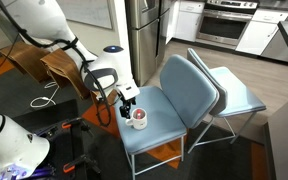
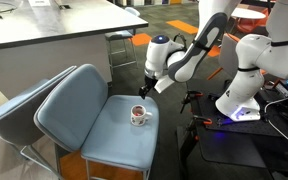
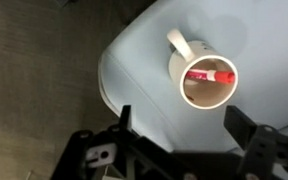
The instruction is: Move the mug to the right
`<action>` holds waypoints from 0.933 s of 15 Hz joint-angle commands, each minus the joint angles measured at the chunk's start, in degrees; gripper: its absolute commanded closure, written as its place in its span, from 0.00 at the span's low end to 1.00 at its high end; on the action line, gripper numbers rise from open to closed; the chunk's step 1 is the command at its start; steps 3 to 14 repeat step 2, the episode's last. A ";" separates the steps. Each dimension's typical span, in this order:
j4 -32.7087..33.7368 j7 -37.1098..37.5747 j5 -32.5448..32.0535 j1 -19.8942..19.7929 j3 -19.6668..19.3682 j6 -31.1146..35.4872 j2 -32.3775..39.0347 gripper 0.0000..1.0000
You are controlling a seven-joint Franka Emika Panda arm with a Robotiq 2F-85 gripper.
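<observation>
The mug (image 1: 137, 119), where does it stand?

It stands upright on the seat of the blue-grey chair (image 1: 164, 140), on the side nearest the robot arm (image 1: 44, 30). In the wrist view the mug (image 3: 206, 80) is close to a rounded corner of the seat (image 3: 134, 70), but not on the edge.

How does it look?

It is small and white, with the opening turned up. From above I see something red (image 3: 212, 75) inside it, near the rim. The handle (image 3: 178, 44) points away from the gripper in that view.

And the gripper?

The gripper (image 1: 127, 102) hangs just above the seat, beside the mug. Its two fingers (image 3: 124, 125) are spread wide, and between them I see only the bare seat. It has hold of nothing. The mug lies just past the fingertips, and no finger touches it there.

Do the outside cameras agree?

Yes. In both exterior views the mug (image 2: 139, 115) is free on the seat (image 2: 99, 140), with the gripper (image 2: 149, 88) a little higher, at the side of the arm (image 2: 199, 50).

Anything else near?

A second chair (image 2: 14, 110) of the same kind stands close behind the first one.
</observation>
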 commanded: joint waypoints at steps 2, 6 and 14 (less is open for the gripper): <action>-1.55 3.50 -14.08 -6.63 3.87 -8.79 -12.13 0.00; -1.55 3.50 -14.08 -6.63 3.87 -8.79 -12.13 0.00; -1.55 3.50 -14.08 -6.63 3.87 -8.79 -12.13 0.00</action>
